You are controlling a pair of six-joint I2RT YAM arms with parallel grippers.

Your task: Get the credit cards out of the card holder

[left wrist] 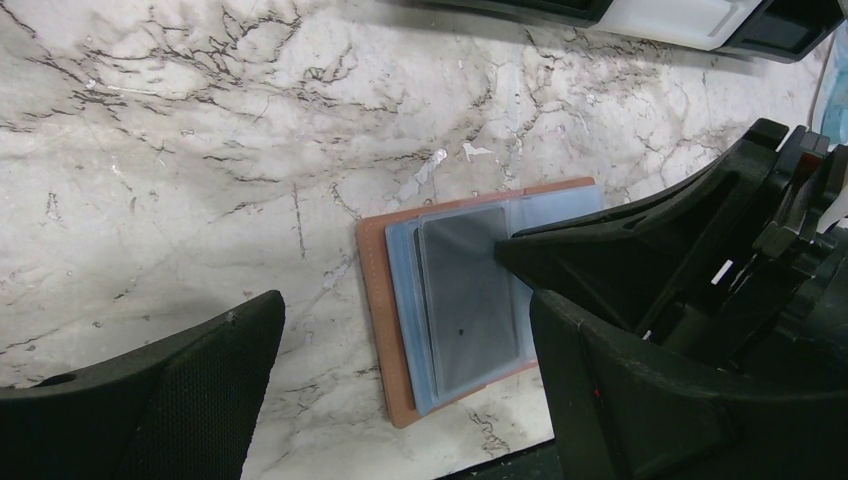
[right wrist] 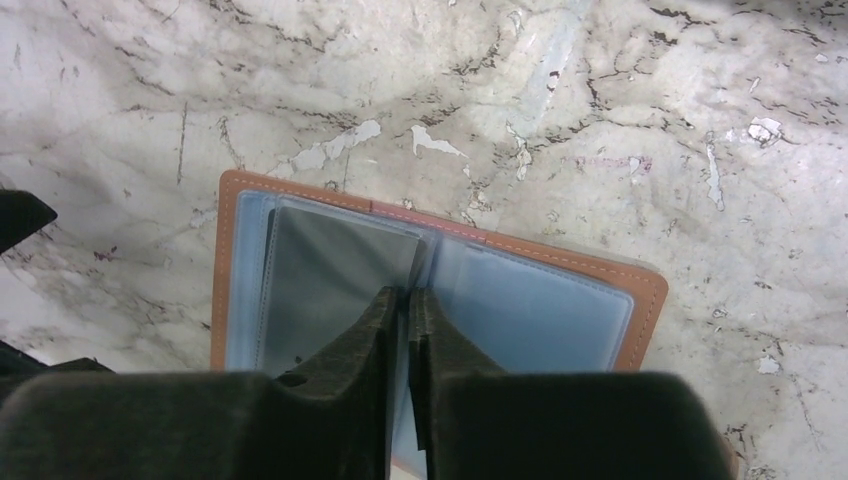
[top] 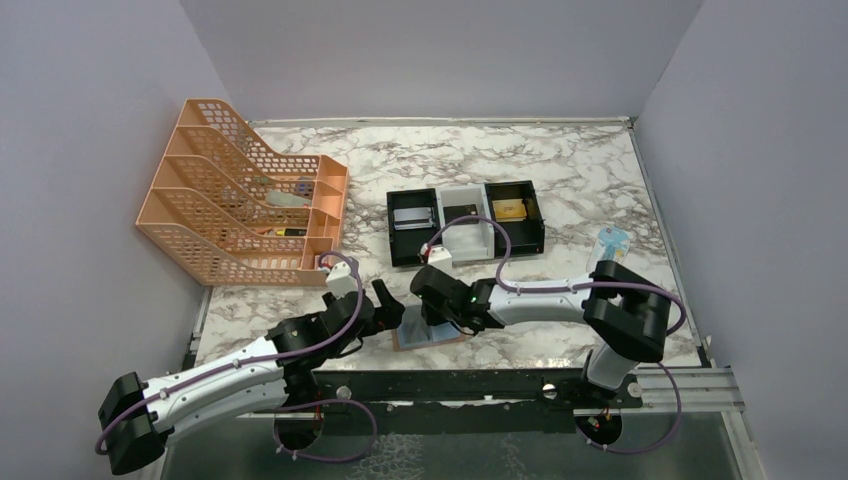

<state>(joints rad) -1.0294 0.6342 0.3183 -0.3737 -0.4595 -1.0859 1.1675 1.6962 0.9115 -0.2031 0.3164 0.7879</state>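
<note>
The card holder [top: 430, 336] lies open and flat near the table's front edge, tan leather [right wrist: 640, 300] round light-blue sleeves. A dark grey credit card [right wrist: 320, 280] sits in its left sleeve [left wrist: 470, 300]. My right gripper [right wrist: 405, 295] stands over the fold with its jaws drawn almost together. Its fingertips [left wrist: 508, 246] rest on the card's inner edge. Only a thin slit stays between them, and I cannot tell if anything is pinched. My left gripper [left wrist: 405, 310] hovers wide open just left of the holder [top: 390, 308], holding nothing.
An orange mesh file rack [top: 245, 195] stands at the back left. A black-and-white three-compartment tray [top: 466, 192] sits behind the holder, with a grey item and a tan item in its outer bins. A small blue-and-white object [top: 612, 243] lies at the right.
</note>
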